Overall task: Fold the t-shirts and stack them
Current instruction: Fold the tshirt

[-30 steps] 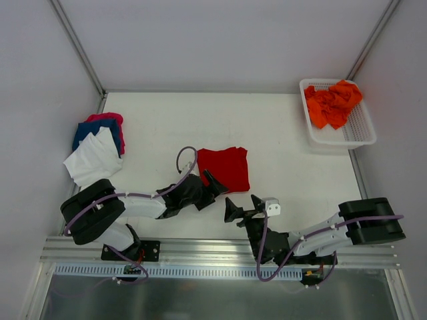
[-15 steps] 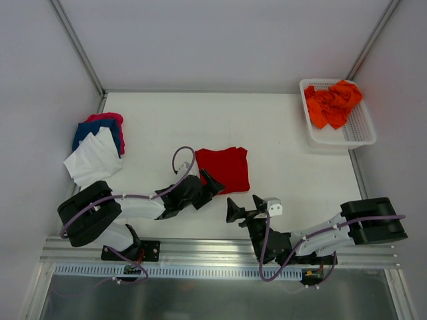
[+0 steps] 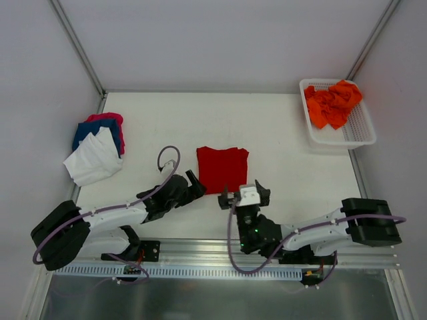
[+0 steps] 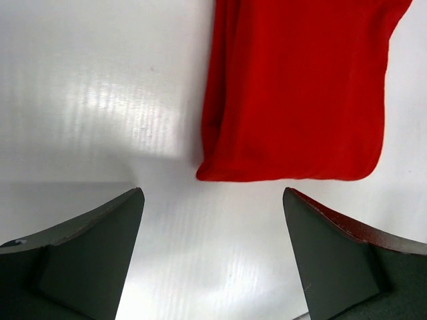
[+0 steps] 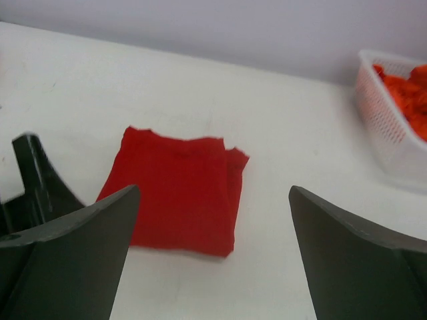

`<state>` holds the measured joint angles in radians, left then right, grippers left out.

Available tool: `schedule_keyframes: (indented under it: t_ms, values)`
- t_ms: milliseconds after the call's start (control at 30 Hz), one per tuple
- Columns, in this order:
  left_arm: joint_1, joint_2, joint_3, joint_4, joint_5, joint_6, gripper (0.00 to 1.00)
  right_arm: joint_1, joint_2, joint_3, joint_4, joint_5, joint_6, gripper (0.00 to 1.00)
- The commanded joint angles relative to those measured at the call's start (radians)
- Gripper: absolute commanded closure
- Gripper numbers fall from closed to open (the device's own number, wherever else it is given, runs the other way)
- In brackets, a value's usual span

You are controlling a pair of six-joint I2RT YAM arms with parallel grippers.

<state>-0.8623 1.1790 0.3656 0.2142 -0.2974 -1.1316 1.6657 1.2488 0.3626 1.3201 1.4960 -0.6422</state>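
A deep red t-shirt [image 3: 222,169] lies folded into a flat rectangle at mid-table. My left gripper [image 3: 191,185] sits just off its near-left corner, open and empty. In the left wrist view the left gripper [image 4: 212,193] frames bare table, with the red t-shirt [image 4: 300,87] just beyond the fingertips. My right gripper [image 3: 243,194] is near the shirt's near edge, open and empty. In the right wrist view the right gripper [image 5: 213,190] faces the red t-shirt [image 5: 180,187]. White, blue and pink t-shirts [image 3: 97,148] are piled at the left edge. Orange t-shirts [image 3: 331,103] fill the basket.
The white mesh basket [image 3: 360,130] stands at the far right corner, and the right wrist view shows the basket [image 5: 390,137] at its right side. Grey walls close in the table on three sides. A metal rail runs along the near edge by the arm bases.
The left gripper has drawn back left, off the red t-shirt's near-left edge. The right gripper has risen and turned slightly, still facing the shirt, and moved closer to it.
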Motion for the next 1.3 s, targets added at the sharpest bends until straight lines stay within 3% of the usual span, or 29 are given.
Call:
schedule_keyframes:
  t_ms: [0,33,133,467,633,767,800,833,900,933,1033,1100,1133,1167,1200,1233,1267]
  values:
    - [0.008,-0.102,0.039,-0.198,-0.069,0.165,0.13,-0.093,0.14,0.252,0.211,0.282,-0.547,0.01]
    - [0.008,-0.145,0.047,-0.208,-0.074,0.18,0.13,-0.124,0.176,0.313,0.211,0.282,-0.711,0.01]
    - [0.008,-0.199,0.082,-0.254,-0.077,0.231,0.13,-0.254,0.306,0.527,0.212,0.279,-0.976,0.0]
    - [0.008,-0.193,0.091,-0.279,-0.042,0.251,0.13,-0.814,0.575,0.987,0.212,0.256,-1.543,0.01]
    - [0.008,-0.22,0.084,-0.279,-0.042,0.254,0.13,-1.027,0.742,1.196,0.212,0.207,-1.646,0.01]
    - [0.008,-0.251,0.079,-0.285,-0.046,0.259,0.13,-1.118,0.843,1.412,0.214,0.167,-1.692,0.0]
    - [0.008,-0.254,0.081,-0.285,-0.045,0.26,0.12,-1.136,0.872,1.49,0.214,0.161,-1.715,0.0]
    - [0.008,-0.254,0.087,-0.286,-0.046,0.262,0.12,-1.173,0.912,1.703,0.209,0.136,-1.773,0.01]
    - [0.008,-0.248,0.098,-0.288,-0.037,0.26,0.12,-1.221,1.016,1.965,0.186,0.072,-1.809,0.0]
    - [0.008,-0.243,0.104,-0.288,-0.034,0.265,0.12,-1.235,0.982,1.923,0.033,0.072,-1.563,0.0]
    - [0.009,-0.229,0.118,-0.288,-0.019,0.257,0.12,-1.255,0.816,1.833,-0.366,0.026,-1.024,0.0]
    - [0.009,-0.223,0.125,-0.286,-0.017,0.259,0.12,-1.238,0.746,1.811,-0.518,-0.085,-0.839,0.01]
    - [0.009,-0.222,0.125,-0.288,-0.017,0.26,0.12,-1.204,0.682,1.819,-0.776,-0.159,-0.629,0.01]
    - [0.009,-0.217,0.127,-0.288,-0.02,0.259,0.12,-1.183,0.648,1.822,-0.905,-0.265,-0.54,0.01]
    - [0.009,-0.214,0.128,-0.288,-0.022,0.259,0.12,-1.145,0.609,1.811,-1.014,-0.53,-0.472,0.0]
    - [0.009,-0.211,0.133,-0.286,-0.026,0.259,0.12,-1.134,0.531,1.793,-1.189,-0.683,-0.423,0.01]
    - [0.009,-0.202,0.14,-0.286,-0.025,0.257,0.12,-1.127,0.488,1.764,-1.293,-1.046,-0.346,0.0]
